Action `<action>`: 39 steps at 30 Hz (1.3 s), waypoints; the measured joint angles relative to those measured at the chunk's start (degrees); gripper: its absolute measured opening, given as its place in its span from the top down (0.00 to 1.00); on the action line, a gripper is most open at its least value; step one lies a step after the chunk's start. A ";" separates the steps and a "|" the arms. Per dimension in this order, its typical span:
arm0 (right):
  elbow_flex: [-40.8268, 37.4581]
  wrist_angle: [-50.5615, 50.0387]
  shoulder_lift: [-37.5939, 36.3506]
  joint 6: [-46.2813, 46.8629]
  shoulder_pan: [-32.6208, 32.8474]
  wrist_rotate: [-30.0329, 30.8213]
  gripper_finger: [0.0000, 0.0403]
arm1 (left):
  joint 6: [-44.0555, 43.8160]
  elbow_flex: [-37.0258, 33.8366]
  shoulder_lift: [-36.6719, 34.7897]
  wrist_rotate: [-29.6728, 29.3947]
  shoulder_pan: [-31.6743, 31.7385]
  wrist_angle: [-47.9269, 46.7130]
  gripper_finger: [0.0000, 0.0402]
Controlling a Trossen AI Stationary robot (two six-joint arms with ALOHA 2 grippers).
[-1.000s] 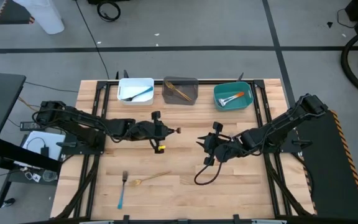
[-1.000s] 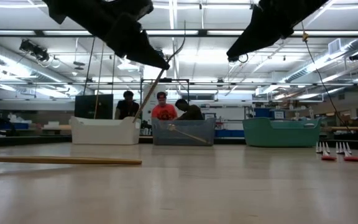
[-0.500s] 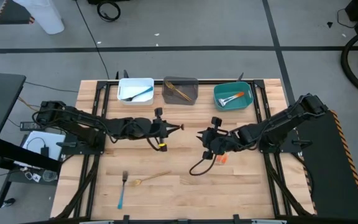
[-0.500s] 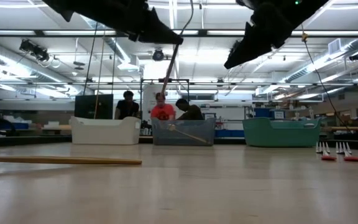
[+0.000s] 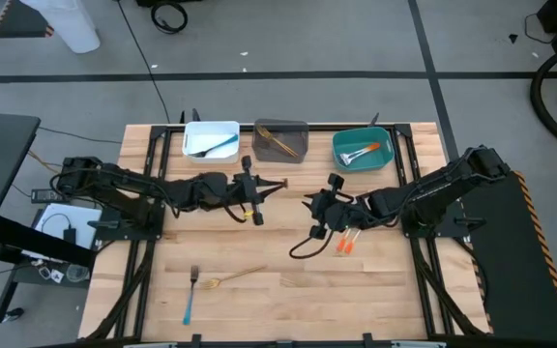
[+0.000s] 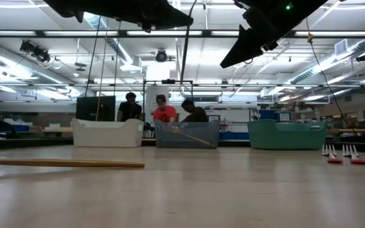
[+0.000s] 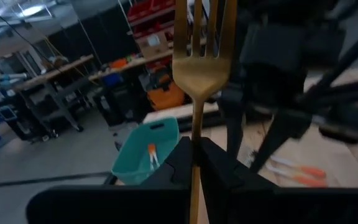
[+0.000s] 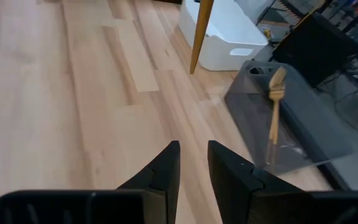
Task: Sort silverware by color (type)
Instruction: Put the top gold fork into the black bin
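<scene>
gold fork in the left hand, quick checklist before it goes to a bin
1. Grip: left hand is shut on the gold fork, tines pointing away from the wrist. Ok.
2. Target: grey bin already holds gold pieces, matching colour. Ok.
3. Position: left hand is short of the grey bin, not over it. Not ok yet.
4. Right hand is close by mid-table, holding nothing. Clearance between the arms: small, but not touching.
5. Orange-handled utensils lie beside the right arm, out of the left hand's way. Ok.
</scene>
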 joint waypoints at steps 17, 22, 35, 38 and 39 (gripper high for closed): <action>0.02 2.85 -4.97 -2.20 -1.91 0.95 0.63 | 1.68 0.00 0.00 10.51 4.26 12.27 0.95; 0.03 5.53 -6.14 -4.45 -3.12 -2.29 0.56 | 2.92 0.00 0.00 13.67 4.59 15.57 0.95; 0.04 10.51 -5.68 -8.61 -5.13 -6.74 0.49 | 3.58 0.00 0.00 16.88 4.52 18.86 0.95; 0.04 11.04 -5.68 -9.17 -5.13 -7.30 0.49 | 3.58 0.00 0.02 16.98 4.52 18.68 0.95; 0.04 11.10 -5.68 -9.24 -5.13 -7.42 0.49 | 3.56 0.00 0.02 16.98 4.51 18.68 0.95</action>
